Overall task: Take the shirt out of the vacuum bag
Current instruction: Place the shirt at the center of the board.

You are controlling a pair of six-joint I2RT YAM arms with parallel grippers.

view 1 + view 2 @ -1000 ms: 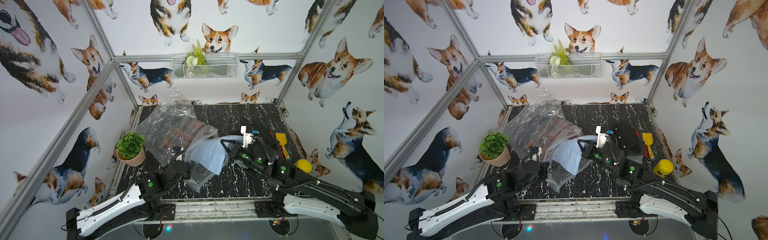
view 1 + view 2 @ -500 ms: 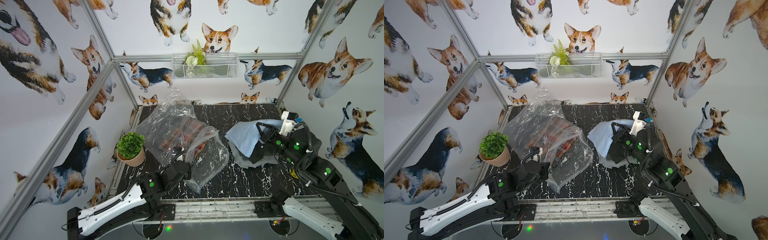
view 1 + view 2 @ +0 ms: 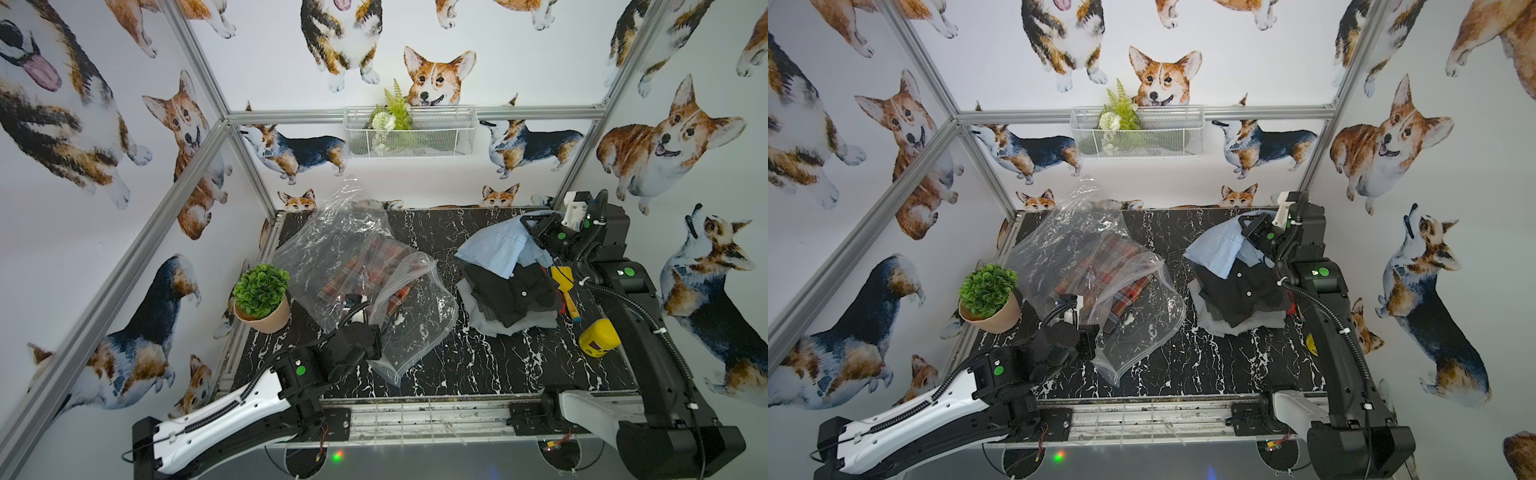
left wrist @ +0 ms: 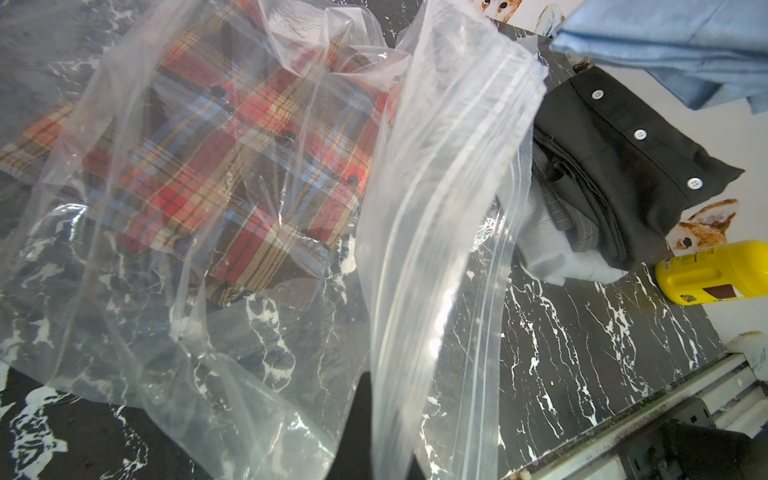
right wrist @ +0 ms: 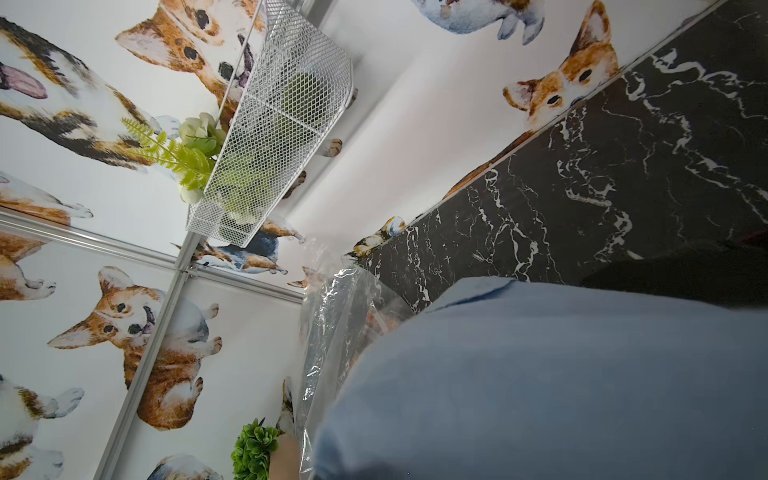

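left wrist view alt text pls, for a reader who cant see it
A clear vacuum bag with a zip-seal edge fills most of the view, with a red plaid shirt inside it. Beyond it, on the black marble table, are a folded black shirt and a yellow bottle; part of a blue shirt shows at the frame's edge.

White walls [image 3: 266, 62], corgi print; aluminium frame rails [image 3: 291, 117]; white mesh basket [image 3: 440, 141] on back wall; black marble-pattern tabletop [image 3: 498, 365].

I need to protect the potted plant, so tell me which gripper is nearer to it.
Left. The left gripper, shut on the vacuum bag, is close beside the potted plant. The right gripper holds the blue shirt far off on the opposite side.
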